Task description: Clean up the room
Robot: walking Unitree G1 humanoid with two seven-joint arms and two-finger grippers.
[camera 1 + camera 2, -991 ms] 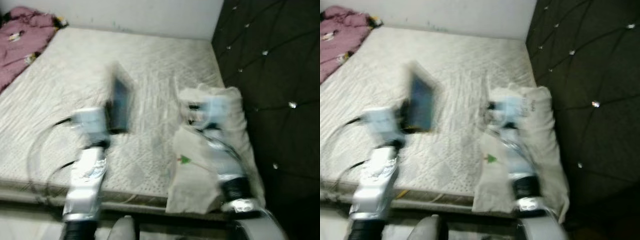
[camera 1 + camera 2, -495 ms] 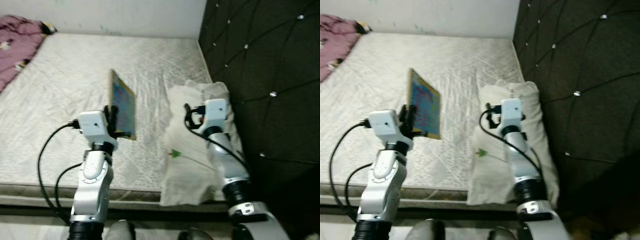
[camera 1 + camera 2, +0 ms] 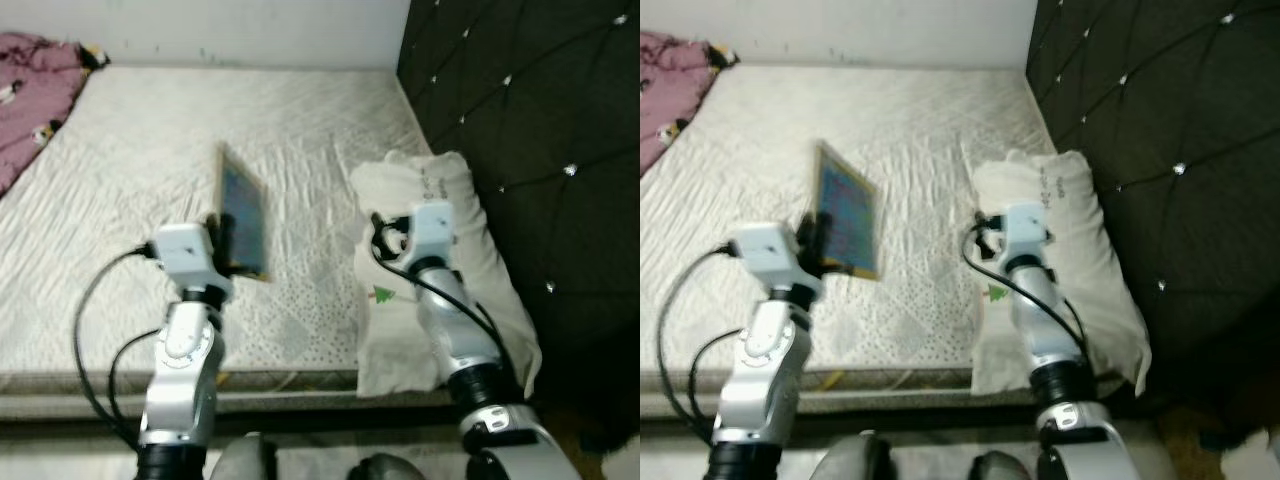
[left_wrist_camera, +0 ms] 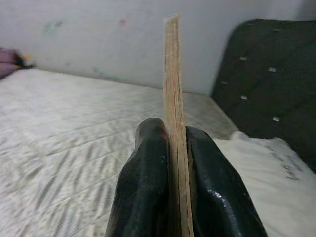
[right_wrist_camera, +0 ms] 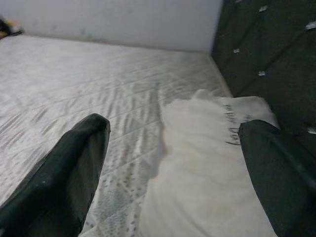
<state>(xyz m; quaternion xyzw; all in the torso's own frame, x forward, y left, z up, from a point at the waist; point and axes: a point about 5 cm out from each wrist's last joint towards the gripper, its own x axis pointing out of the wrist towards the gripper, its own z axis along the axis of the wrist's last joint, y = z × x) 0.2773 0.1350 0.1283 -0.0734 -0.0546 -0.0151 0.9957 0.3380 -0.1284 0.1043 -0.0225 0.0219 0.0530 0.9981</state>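
The one book point(image 3: 243, 222), a thin flat board with a blue, colourful face and a pale wooden-looking edge, stands upright on its edge between the two black fingers point(image 4: 148, 182) of the left gripper point(image 4: 174, 148), which are pressed against its two faces and pinch it near its lower edge. Most of the book rises above the fingertips, held over the mattress point(image 3: 130, 190) and not touching it.

The right gripper point(image 5: 168, 148) has its two fingers point(image 5: 69, 168) spread wide apart with nothing between them. Just beyond and below the gap between them lies the one white pillow point(image 3: 440, 270), crumpled, with a line of dark print near its far end and a small green and red mark point(image 3: 381, 294) on the part nearest the robot. That gripper hovers over the pillow's inner side; whether it touches the cloth cannot be told.

Beyond both pairs of fingers runs the single bare mattress, off-white with a quilted diamond pattern. The pillow lies along the mattress's right side, hard against one dark tufted headboard point(image 3: 530, 110) studded with small shiny buttons. Past the far edge of the mattress stands a plain pale wall point(image 3: 250, 30). Well off to the left of the left gripper, at the mattress's far corner, lies one heap of pink cloth point(image 3: 35, 90) with small light and dark patches on it. Black cables point(image 3: 100, 330) loop from the left wrist down along the silver arm.
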